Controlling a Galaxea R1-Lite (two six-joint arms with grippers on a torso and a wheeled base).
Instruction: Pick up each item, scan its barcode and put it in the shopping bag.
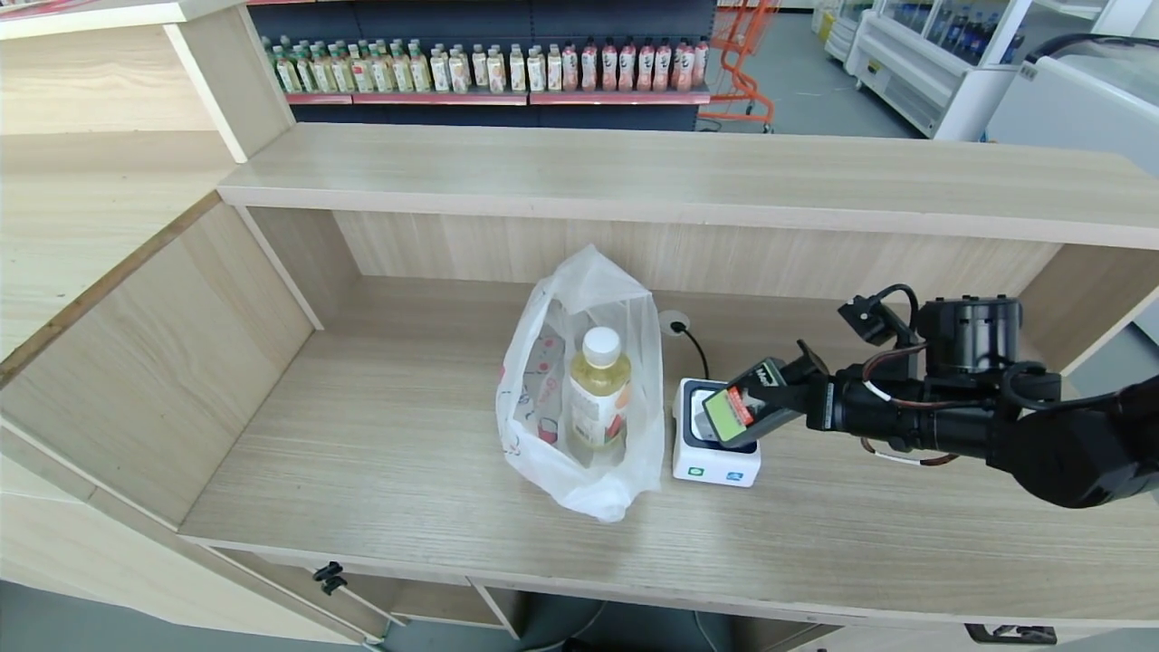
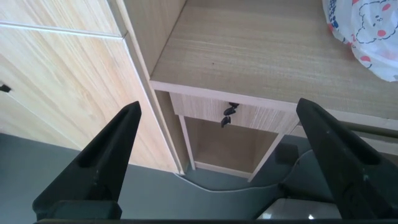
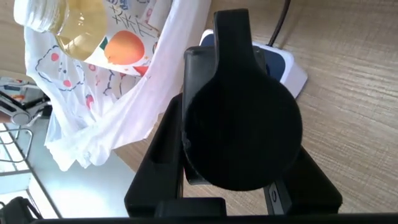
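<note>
A translucent white shopping bag [image 1: 579,380] stands open on the counter's middle. Inside it is a yellow drink bottle [image 1: 599,389] with a white cap. Just right of the bag sits a white barcode scanner [image 1: 715,462]. My right gripper [image 1: 770,398] is shut on a small dark container with a green label [image 1: 735,414], held just above the scanner's window. In the right wrist view the container's round black end [image 3: 239,124] covers most of the scanner [image 3: 289,68], with the bag [image 3: 143,93] beside it. My left gripper [image 2: 214,149] hangs open higher than the counter top.
A black cable runs from the scanner to a hole in the counter [image 1: 674,322]. The raised back ledge [image 1: 688,181] and a wooden side wall [image 1: 154,362] enclose the work surface. Under the counter's front edge a drawer carries a black handle [image 2: 229,115].
</note>
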